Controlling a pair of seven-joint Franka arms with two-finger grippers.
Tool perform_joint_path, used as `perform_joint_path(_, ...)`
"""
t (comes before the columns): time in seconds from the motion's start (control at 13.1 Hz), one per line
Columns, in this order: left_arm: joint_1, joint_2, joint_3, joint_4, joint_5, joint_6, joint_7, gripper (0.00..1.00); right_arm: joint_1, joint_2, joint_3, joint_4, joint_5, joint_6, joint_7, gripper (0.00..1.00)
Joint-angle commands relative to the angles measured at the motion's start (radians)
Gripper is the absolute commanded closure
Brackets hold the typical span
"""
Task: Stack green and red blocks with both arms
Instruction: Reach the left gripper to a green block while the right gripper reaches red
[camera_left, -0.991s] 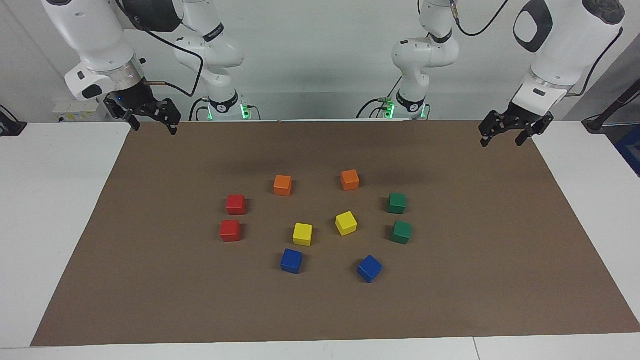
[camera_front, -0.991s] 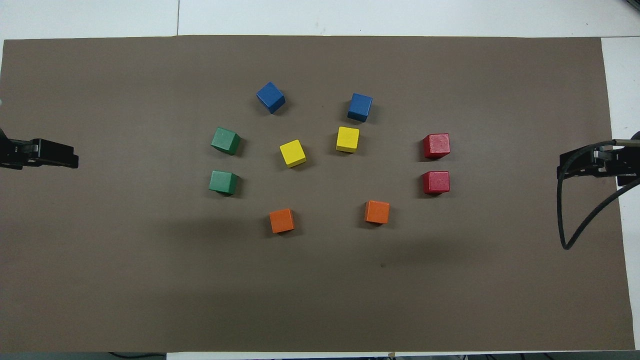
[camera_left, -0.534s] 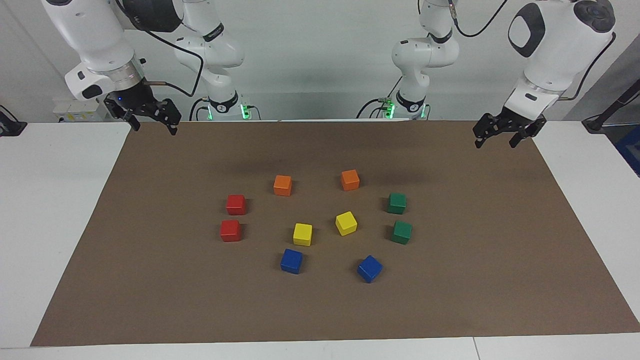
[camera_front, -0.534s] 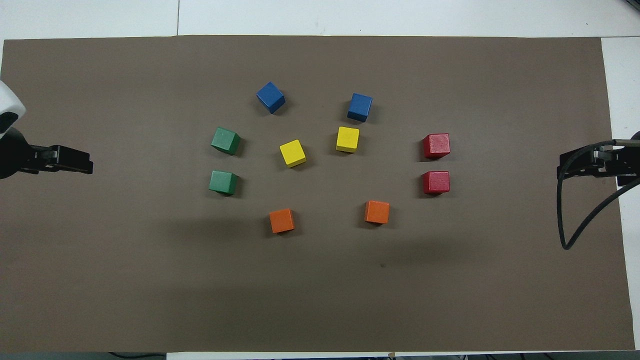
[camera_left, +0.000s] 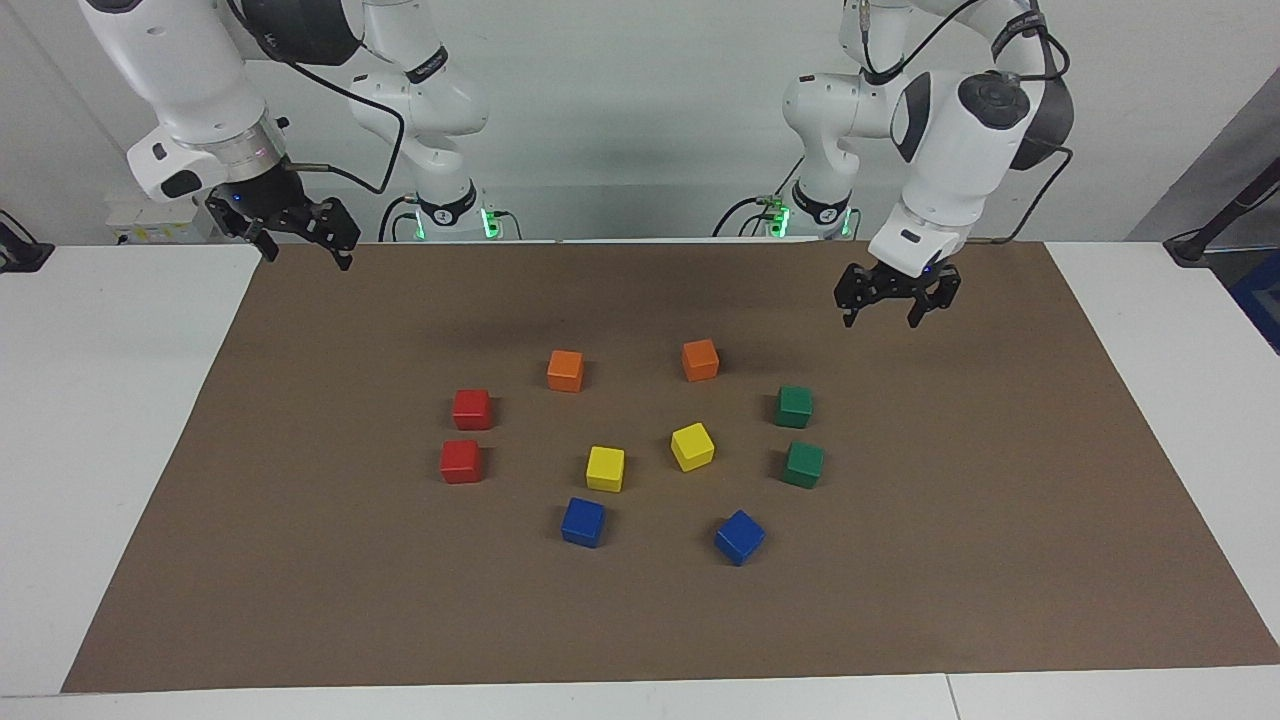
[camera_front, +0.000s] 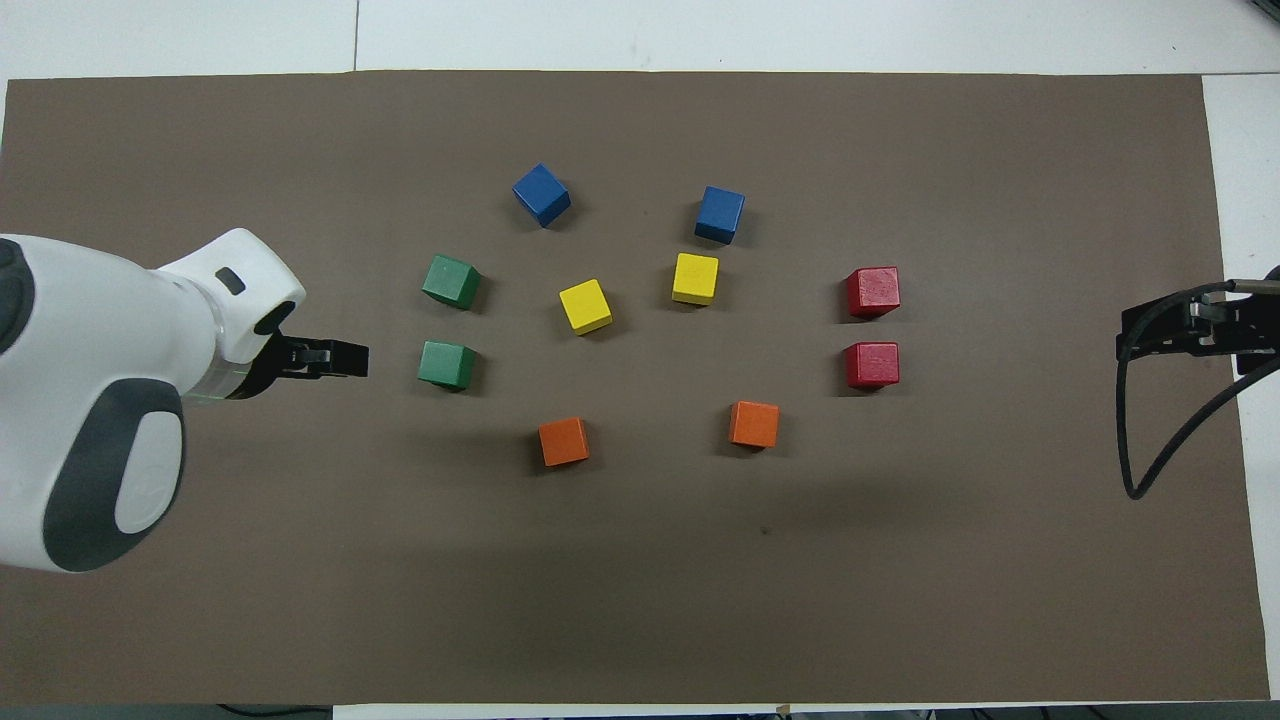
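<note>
Brown mat (camera_left: 950, 560) covers most of the table, and all ten little cubes sit loose on it in a rough ring, nothing stacked yet. The two green blocks are toward the left arm's end, one (camera_left: 793, 406) a bit nearer the robots than the other (camera_left: 803, 465), close together but not touching. The two red blocks mirror them toward the right arm's end, one (camera_left: 472, 409) nearer the robots, the other (camera_left: 461, 461) just beside it, with a small gap.

Between those pairs: two orange cubes (camera_left: 565, 370) nearest the robots, two yellow cubes (camera_left: 605, 468) in the middle, two blue cubes (camera_left: 583, 522) farthest out.

The left gripper (camera_left: 884, 312) hangs in the air over bare mat toward the left arm's end, not touching anything, fingers spread apart and empty. From overhead it sits just beside the nearer green block.

The right gripper (camera_left: 305, 255) hovers up over the middle of the mat's edge at its own end, fingers also spread wide, holding nothing.
</note>
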Motion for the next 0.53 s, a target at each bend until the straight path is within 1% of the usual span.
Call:
perform_joint_path(0.0, -0.083, 0.069, 0.013, -0.059, 0.006, 0.161, -0.010, 0.00, -0.004, -0.042, 0.009, -0.094, 0.007, 0.075, 0.002, 0.00)
perform_joint_path(0.15, -0.101, 0.141, 0.013, -0.059, 0.006, 0.249, 0.042, 0.00, 0.010, -0.090, 0.013, -0.240, 0.010, 0.184, 0.016, 0.00)
perform_joint_path(0.23, -0.106, 0.198, 0.013, -0.059, 0.006, 0.322, 0.075, 0.00, 0.042, -0.098, 0.013, -0.310, 0.011, 0.266, 0.056, 0.00)
perform_joint_path(0.3, -0.120, 0.237, 0.013, -0.059, 0.006, 0.370, 0.082, 0.00, 0.085, -0.089, 0.013, -0.350, 0.011, 0.337, 0.133, 0.00)
perform_joint_path(0.38, -0.120, 0.252, 0.013, -0.056, 0.006, 0.377, 0.113, 0.00, 0.135, -0.061, 0.013, -0.382, 0.011, 0.402, 0.196, 0.00)
perform_joint_path(0.46, -0.115, 0.254, 0.013, -0.056, 0.006, 0.372, 0.141, 0.00, 0.157, -0.035, 0.013, -0.387, 0.016, 0.439, 0.230, 0.00)
